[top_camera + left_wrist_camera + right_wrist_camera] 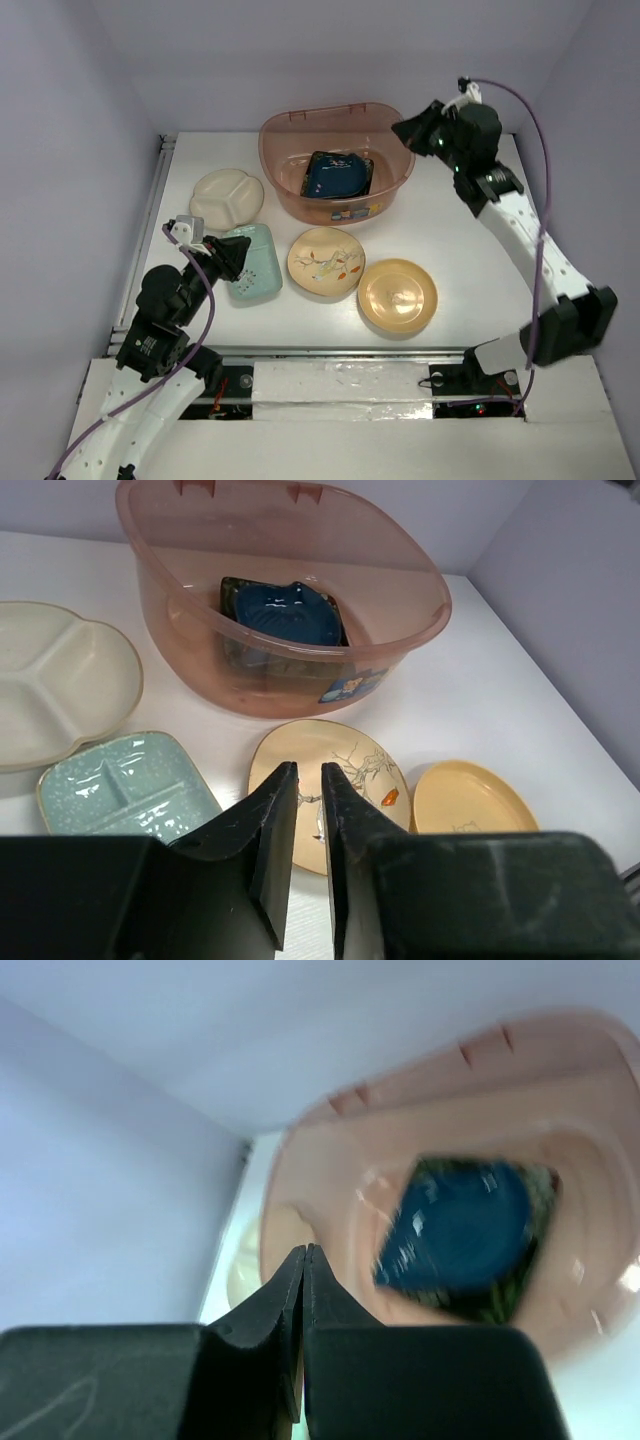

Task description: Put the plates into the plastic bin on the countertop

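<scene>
The pinkish plastic bin (335, 112) stands at the back of the white countertop (470, 250). In it the dark-blue leaf plate (335, 175) lies on the black square plate (368, 170). In front lie the cream divided plate (228, 198), mint-green plate (255, 262), cream floral plate (326, 261) and orange-tan plate (397, 294). My left gripper (236, 256) hovers over the mint plate's near left part, jaws almost together and empty (308, 768). My right gripper (405, 127) is shut and empty above the bin's right rim (305, 1250), looking down on the blue plate (460, 1225).
A metal rail (150, 215) runs along the countertop's left edge. Purple-grey walls close in the back and both sides. The right arm (520, 230) stretches along the countertop's right side. The four loose plates lie close together in front of the bin (400, 560).
</scene>
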### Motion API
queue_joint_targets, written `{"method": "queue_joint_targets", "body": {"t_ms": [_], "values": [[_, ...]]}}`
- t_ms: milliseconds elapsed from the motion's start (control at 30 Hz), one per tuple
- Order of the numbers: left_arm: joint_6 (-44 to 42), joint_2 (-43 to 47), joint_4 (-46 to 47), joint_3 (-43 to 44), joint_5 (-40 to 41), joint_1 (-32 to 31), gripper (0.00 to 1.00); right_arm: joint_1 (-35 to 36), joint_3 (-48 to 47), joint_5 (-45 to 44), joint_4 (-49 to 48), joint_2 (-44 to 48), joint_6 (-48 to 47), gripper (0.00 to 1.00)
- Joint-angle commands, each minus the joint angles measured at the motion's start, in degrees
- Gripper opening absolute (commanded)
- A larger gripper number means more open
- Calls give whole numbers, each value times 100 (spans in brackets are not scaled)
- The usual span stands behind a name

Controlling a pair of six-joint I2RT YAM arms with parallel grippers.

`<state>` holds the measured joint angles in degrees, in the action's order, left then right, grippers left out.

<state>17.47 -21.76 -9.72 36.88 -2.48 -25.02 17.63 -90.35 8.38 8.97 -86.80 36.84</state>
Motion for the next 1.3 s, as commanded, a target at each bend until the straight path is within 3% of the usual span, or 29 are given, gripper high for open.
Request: {"method": "queue_joint_targets", "body": {"t_ms": [0,67,233,433,533,700,867,1033,1267], "values": [[-25,-83,181,109,46,23,6,293,1592,-238,-555,1056,-308,0],[-16,-118,181,117,29,23,0,504,2220,-485,-266,1489,-335,0],[-7,-267,207,126,-42,23,0,962,4203,-812,-36,2816,-20,0],[-7,-355,233,135,-68,76,2,962,5299,-1899,701,3680,332,0],[-16,-373,233,144,-112,76,5,962,5501,-2077,1001,3425,666,11],[-16,-189,224,126,-121,76,8,962,5590,-2077,686,2925,676,43],[-7,-127,216,109,-253,76,9,962,5046,-1973,483,1864,386,51],[-7,-39,224,100,-271,76,10,962,4851,-1516,26,1105,491,51],[-7,-4,233,91,-306,76,11,962,4552,-1716,-255,200,798,52]]}}
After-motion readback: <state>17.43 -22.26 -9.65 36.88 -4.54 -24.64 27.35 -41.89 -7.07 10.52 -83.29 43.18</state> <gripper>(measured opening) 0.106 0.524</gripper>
